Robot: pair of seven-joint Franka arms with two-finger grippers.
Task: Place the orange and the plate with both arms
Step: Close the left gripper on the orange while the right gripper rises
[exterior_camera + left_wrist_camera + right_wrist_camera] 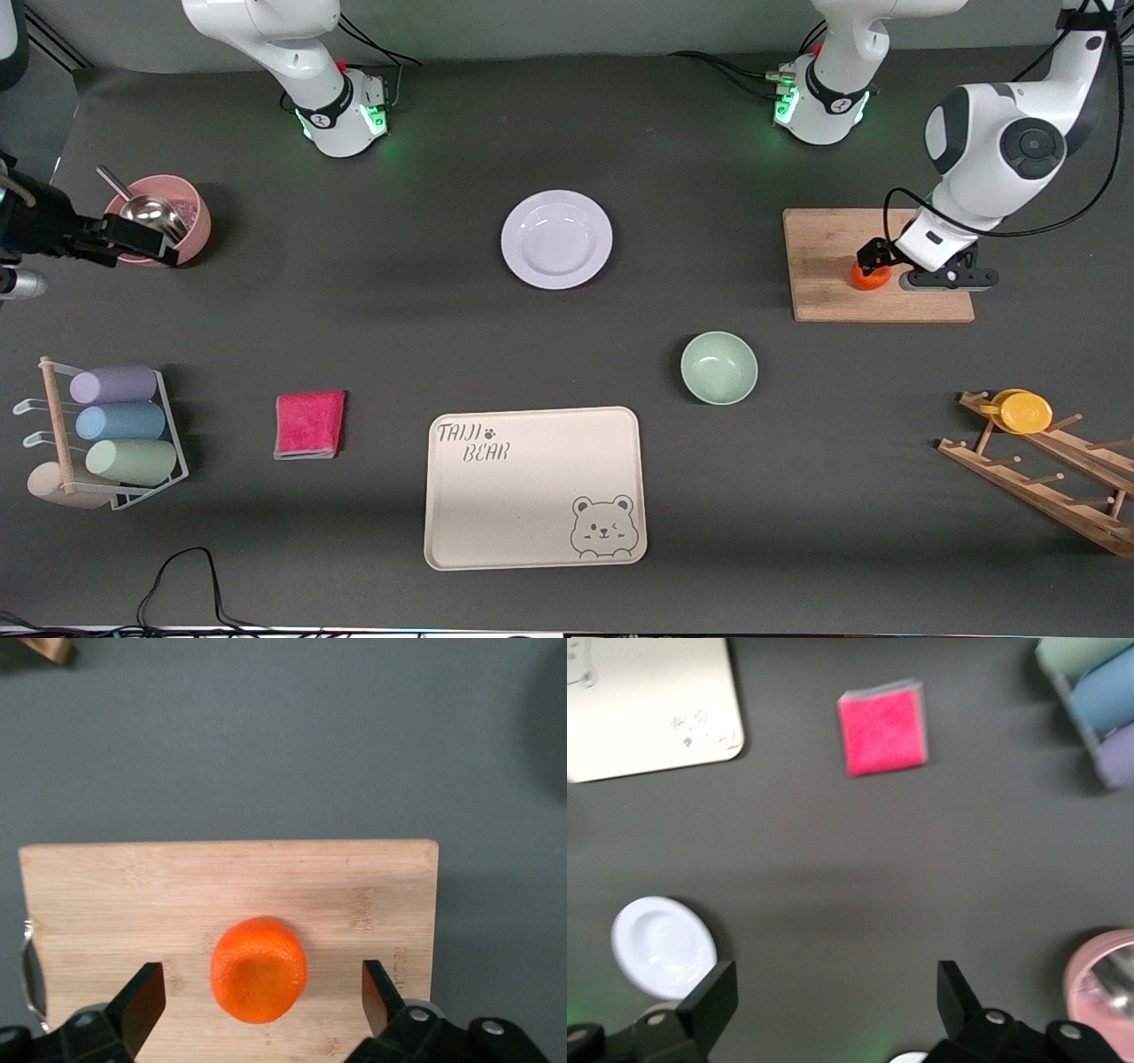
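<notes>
The orange sits on a wooden cutting board at the left arm's end of the table. My left gripper is low over it and open. In the left wrist view the orange lies between the two spread fingers without touching them; the gripper is empty. The plate lies bare on the dark mat mid-table and also shows in the right wrist view. My right gripper is open and empty, up over the edge of a pink bowl; it shows wide open.
A green bowl and a cream bear tray lie nearer the front camera than the plate. A pink cloth, a cup rack and a wooden rack with a yellow dish stand at the ends.
</notes>
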